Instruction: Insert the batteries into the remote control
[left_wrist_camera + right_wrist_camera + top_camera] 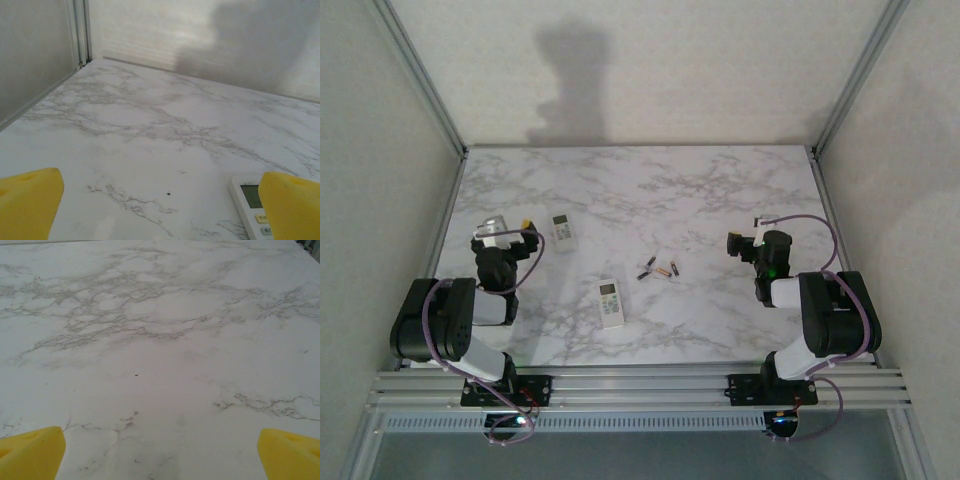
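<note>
Scene: We see a grey-veined white marble table (pixel 720 190) with two black robot arms bolted at its near edge.
Batteries: Four tiny slim cylinders, some dark and some coppery-orange (pixel 660 269), lie on their sides in a loose scatter near the table's middle. Most are slanted to the table's edges.
Near remote: A small white rectangular remote with a dark grey screen (pixel 610 302) lies near the batteries, to their near-left. Its long axis runs roughly near to far.
Far remote: A second white remote of the same look (pixel 561 228) lies further back on the left.
Left gripper (pixel 532 230): Its yellow foam pads are spread wide with nothing between them. The far remote sits just beside the right-hand pad in the wrist view.
Right gripper (pixel 733 243): It is spread wide too, and empty, above bare marble.
Key relation: The batteries lie to the right gripper's left and slightly nearer us. We judge this arm closer to them than the left one.
Unclear: We cannot tell which remote is meant.
</note>
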Available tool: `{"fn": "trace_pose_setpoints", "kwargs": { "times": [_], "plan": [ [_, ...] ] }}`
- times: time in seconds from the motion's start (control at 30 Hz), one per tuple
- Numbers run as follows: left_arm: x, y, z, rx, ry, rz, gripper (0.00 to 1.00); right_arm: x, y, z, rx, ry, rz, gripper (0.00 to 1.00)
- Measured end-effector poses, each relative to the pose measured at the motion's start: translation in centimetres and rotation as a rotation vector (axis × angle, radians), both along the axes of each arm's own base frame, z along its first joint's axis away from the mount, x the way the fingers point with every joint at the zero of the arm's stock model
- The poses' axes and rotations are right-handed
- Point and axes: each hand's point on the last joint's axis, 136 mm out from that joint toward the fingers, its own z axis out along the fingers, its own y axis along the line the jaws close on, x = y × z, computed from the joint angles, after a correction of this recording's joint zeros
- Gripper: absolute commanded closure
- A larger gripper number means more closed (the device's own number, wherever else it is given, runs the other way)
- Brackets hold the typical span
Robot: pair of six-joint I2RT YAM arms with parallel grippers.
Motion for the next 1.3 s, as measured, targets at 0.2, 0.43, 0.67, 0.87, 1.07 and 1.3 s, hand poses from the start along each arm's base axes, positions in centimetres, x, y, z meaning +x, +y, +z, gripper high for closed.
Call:
{"fn": "trace_pose_setpoints", "kwargs": {
  "times": [0.2,0.43,0.67,0.87,1.07,1.3],
  "plan": [
    [-0.2,0.6,0.2,-0.007,-0.003,0.037,0.01,-0.6,-0.6,1.9,-0.001,0.005,-0.038,0.01],
    [-2.8,1.4,8.0,-0.146,-0.155,0.156,0.01,-1.6,-0.7,12.9,0.193,-0.068,-0.118,0.01],
    [-1.2,-8.2,17.9,-0.431,-0.111,-0.086,0.01,-3.8,5.9,17.8,0.412,0.107,0.074,0.01],
    [-1.4,-25.4,13.7,-0.364,0.333,-0.407,0.02,-7.5,11.7,12.4,0.441,0.452,0.215,0.01],
    [-4.4,-33.3,4.4,-0.140,0.683,-0.491,0.10,-9.1,11.9,11.1,0.431,0.538,0.216,0.01],
    [-7.4,-29.3,-0.5,-0.128,0.838,-0.292,0.08,-10.7,11.9,11.8,0.443,0.549,0.236,0.01]
  ]
}}
